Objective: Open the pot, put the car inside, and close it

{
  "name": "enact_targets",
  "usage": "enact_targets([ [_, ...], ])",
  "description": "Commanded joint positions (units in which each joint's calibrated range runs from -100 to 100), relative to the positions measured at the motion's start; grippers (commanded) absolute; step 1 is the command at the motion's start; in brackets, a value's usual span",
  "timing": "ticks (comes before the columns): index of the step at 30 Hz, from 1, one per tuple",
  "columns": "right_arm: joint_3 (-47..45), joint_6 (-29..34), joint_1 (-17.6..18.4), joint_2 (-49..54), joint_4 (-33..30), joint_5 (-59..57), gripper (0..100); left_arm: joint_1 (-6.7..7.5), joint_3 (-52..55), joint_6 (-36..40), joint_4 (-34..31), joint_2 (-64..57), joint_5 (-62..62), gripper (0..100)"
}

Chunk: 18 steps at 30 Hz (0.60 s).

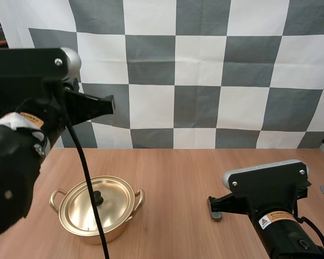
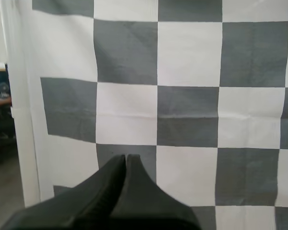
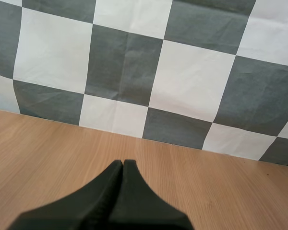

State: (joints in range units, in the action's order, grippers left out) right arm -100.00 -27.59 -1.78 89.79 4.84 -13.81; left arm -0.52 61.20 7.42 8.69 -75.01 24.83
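The golden pot (image 1: pixel 121 227) is seen on the left part of the tabletop (image 1: pixel 205 167), closed by its lid (image 1: pixel 116 202), so its contents cannot be told. The left claw (image 2: pixel 125 158) is held high above the pot, clenched on nothing. The right claw (image 3: pixel 123 164) is held low over the tabletop, well apart from the pot, likewise clenched on nothing.

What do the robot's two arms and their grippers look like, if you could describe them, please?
The left arm and the right arm are black with rounded housings, and each bears a small orange-and-white label. The left gripper and the right gripper each have two matte black fingers that taper from a broad base to a narrow tip.
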Motion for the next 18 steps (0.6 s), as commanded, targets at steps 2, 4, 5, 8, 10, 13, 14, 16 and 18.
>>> enact_targets([
  [2, 0.00, 0.01, 0.05, 0.06, 0.06, -0.08, 0, 0.04, -19.27, 0.96, -1.28, 9.95, 48.23, 27],
  [4, 0.00, 0.01, 0.05, 0.06, 0.06, -0.08, 0, 0.04, -24.20, 1.04, -2.66, 14.07, 55.75, 38],
  [5, 0.00, 0.01, 0.05, 0.06, 0.06, -0.08, 0, 0.04, -26.32, 1.04, -2.96, 15.58, 58.98, 43],
  [8, 0.00, 0.01, 0.05, 0.06, 0.06, -0.08, 0, 0.04, -30.74, 1.04, -2.96, 21.08, 74.47, 53],
  [10, 0.00, 0.01, 0.05, 0.06, 0.06, -0.08, 0, 0.04, -31.76, 1.04, -2.96, 23.82, 75.17, 54],
  [13, 0.00, 0.01, 0.05, 0.06, 0.06, -0.08, 0, 0.04, -31.09, 1.04, -3.29, 26.59, 75.17, 55],
  [14, 0.00, 0.01, 0.05, 0.06, 0.06, -0.08, 0, 0.04, -30.48, 1.04, -3.86, 26.84, 75.17, 55],
  [16, 0.00, 0.01, 0.05, 0.06, 0.06, -0.08, 0, 0.04, -28.90, 1.04, -4.33, 26.76, 75.17, 55],
  [18, 0.00, 0.01, 0.05, 0.06, 0.06, -0.08, 0, 0.04, -27.09, 1.04, -4.33, 26.29, 75.17, 55],
])
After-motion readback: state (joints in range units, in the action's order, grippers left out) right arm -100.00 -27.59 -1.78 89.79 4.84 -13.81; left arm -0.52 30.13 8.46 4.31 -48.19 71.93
